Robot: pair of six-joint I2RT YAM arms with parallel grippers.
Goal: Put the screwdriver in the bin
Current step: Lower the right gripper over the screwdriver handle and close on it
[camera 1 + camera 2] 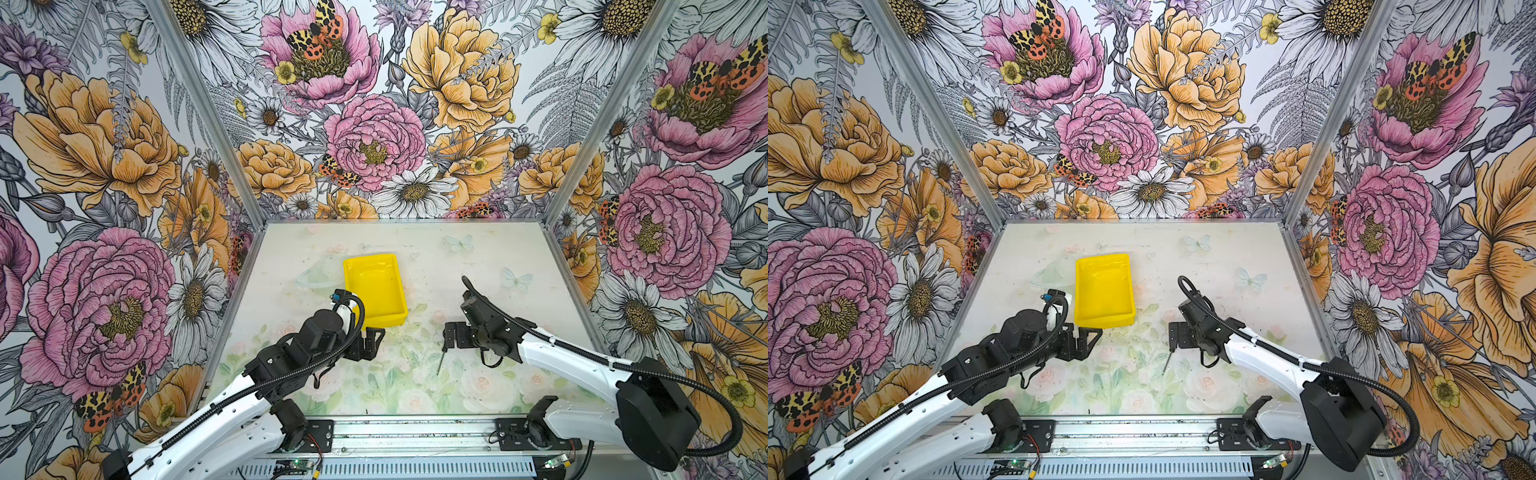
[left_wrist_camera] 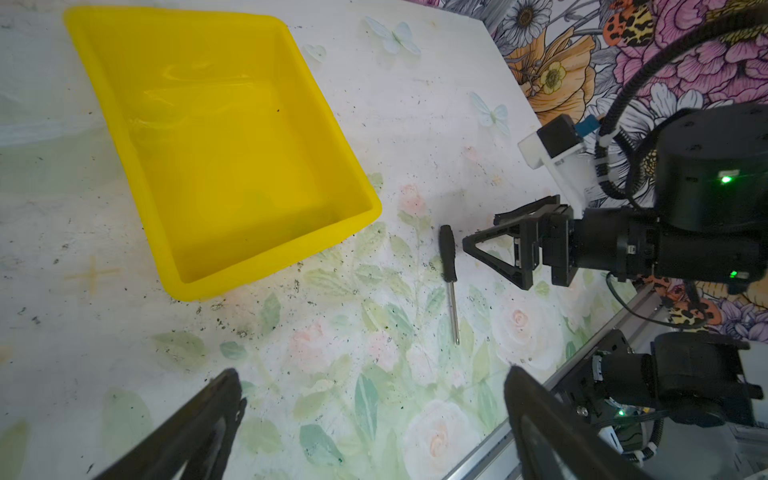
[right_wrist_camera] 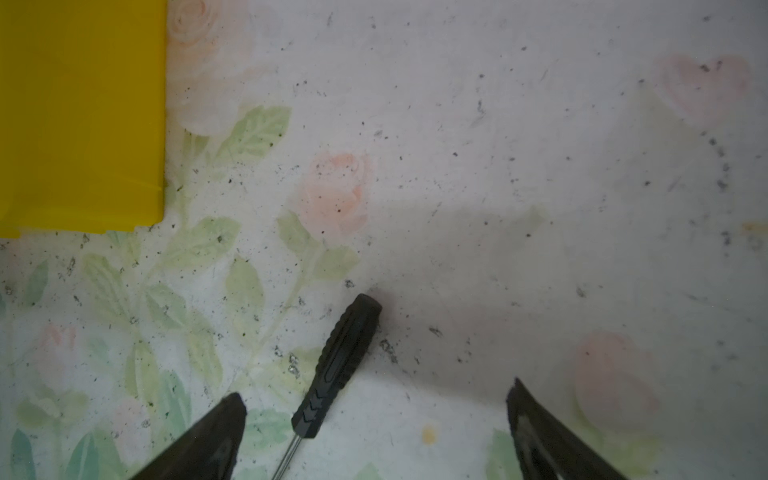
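**benchrat:** Flowery walls, scuffed flowery bench. The yellow bin sits empty. The screwdriver lies flat on the bench at the bin's 5 o'clock, apart from it, tip toward 6 o'clock.

**torx_tom:** Yep. The right gripper hovers over the black handle, fingers spread wide, gripping nothing. The handle sits off-centre, closer to one finger. The left gripper is spread and empty too, at the bin's 6 o'clock.

**benchrat:** So I'd shift sideways to centre the handle, drop low, and squeeze the fat handle, not the skinny shaft. Then lift above the rim before heading toward 11 o'clock.
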